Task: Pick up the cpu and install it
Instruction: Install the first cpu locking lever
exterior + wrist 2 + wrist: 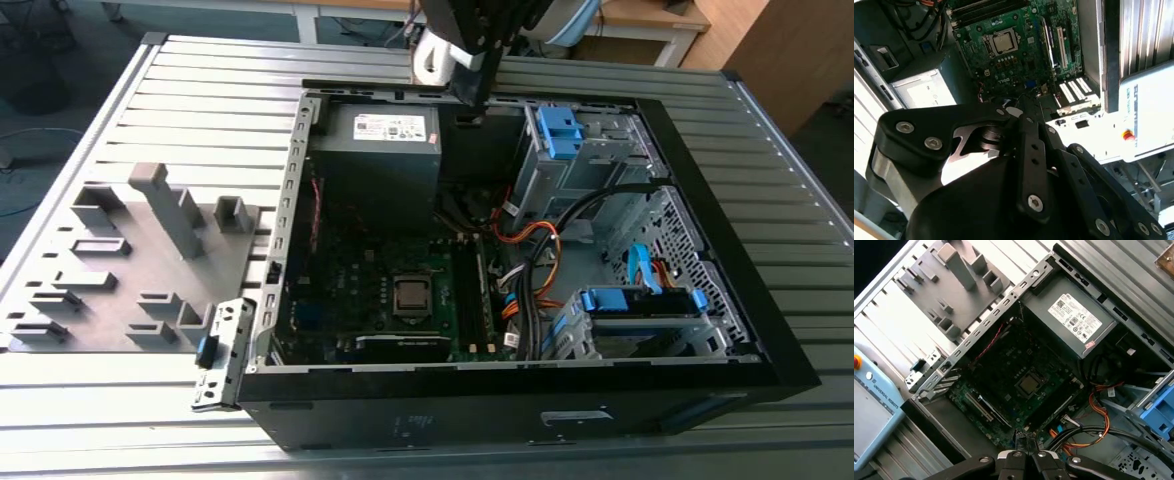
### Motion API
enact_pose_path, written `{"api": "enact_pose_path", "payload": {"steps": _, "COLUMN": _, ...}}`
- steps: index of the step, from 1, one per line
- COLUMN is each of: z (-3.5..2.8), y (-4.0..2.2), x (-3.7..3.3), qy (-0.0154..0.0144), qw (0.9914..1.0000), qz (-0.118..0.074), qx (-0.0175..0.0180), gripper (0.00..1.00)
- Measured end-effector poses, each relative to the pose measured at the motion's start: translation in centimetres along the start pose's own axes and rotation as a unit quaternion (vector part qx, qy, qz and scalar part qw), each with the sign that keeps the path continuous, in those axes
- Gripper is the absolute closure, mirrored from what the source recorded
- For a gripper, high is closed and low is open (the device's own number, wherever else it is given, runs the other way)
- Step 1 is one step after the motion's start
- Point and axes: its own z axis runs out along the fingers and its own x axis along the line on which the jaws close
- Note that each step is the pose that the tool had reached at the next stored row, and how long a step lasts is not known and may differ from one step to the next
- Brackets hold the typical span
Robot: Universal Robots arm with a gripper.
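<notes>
Item 1, the cpu (pixel 411 293): you are seeing it lying flat in the socket at the middle of the motherboard (pixel 350 285), inside the open computer case (pixel 747 330), between the power supply (pixel 380 150) and the case's front edge. Item 2, the gripper (pixel 1025 456): it is hanging high above the case's far rim, well apart from the chip, which is lying below and beyond the fingertips in both wrist views; the first wrist view is showing the tips pressed together, carrying nothing. The frame edge is cutting off the finger linkage, and the socket latch is too small to judge.
</notes>
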Motion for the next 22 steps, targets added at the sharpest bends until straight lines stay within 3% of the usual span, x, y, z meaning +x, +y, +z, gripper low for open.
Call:
{"api": "enact_pose_path", "payload": {"steps": 5, "z": 0.18, "y": 0.00, "x": -0.02, "qy": -0.0002, "qw": 0.99973, "qz": -0.023, "qx": 0.0026, "gripper": 0.89}}
{"api": "enact_pose_path", "payload": {"steps": 11, "z": 0.23, "y": -0.01, "x": -0.02, "qy": 0.0007, "qw": 0.99875, "qz": -0.050, "qx": 0.0048, "gripper": 0.89}}
{"api": "enact_pose_path", "payload": {"steps": 22, "z": 0.40, "y": -0.01, "x": -0.04, "qy": 0.0007, "qw": 0.99857, "qz": -0.053, "qx": 0.0051, "gripper": 0.89}}
